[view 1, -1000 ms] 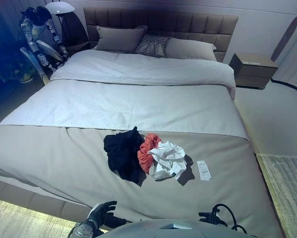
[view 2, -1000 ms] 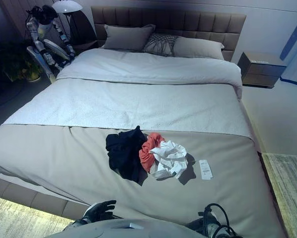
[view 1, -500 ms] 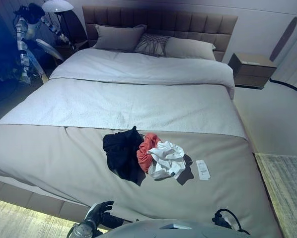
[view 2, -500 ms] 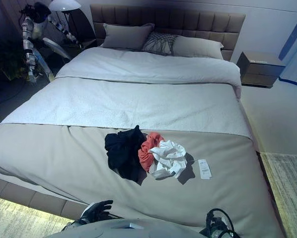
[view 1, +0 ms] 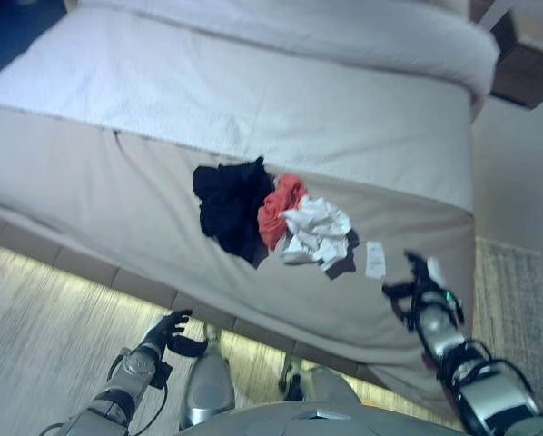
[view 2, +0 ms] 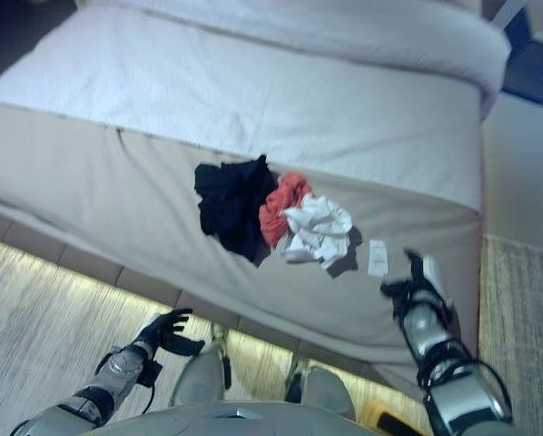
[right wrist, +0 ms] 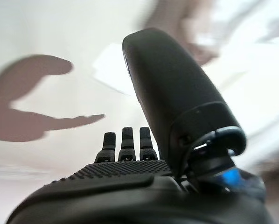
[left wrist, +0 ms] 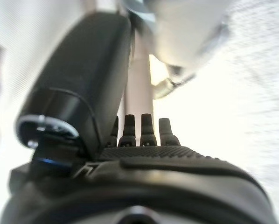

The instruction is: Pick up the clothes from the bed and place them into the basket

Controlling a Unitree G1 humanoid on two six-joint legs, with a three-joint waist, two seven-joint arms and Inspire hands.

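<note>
Three crumpled garments lie touching on the beige bed cover [view 1: 90, 182] near its foot: a black one [view 1: 228, 204], a red one [view 1: 276, 207] and a white one [view 1: 315, 232]. My right hand [view 1: 417, 286] hovers open above the cover, right of the pile and just past a small white paper tag [view 1: 375, 259]; its wrist view shows straight fingers [right wrist: 123, 142] over the cover and holding nothing. My left hand [view 1: 167, 331] hangs open, low over the floor in front of the bed's edge, with its fingers [left wrist: 146, 130] straight. Part of a basket shows at the bottom edge of the right eye view.
A white quilt [view 1: 253, 100] covers the bed's far part. A nightstand [view 1: 526, 64] stands at the far right, with a pale rug [view 1: 521, 300] on the floor beside the bed. Striped wood floor [view 1: 35, 327] runs along the bed's foot.
The camera has tipped down and nearer, so the floor now shows. My right hand has risen over the bed's near right part. The clothes lie as before.
</note>
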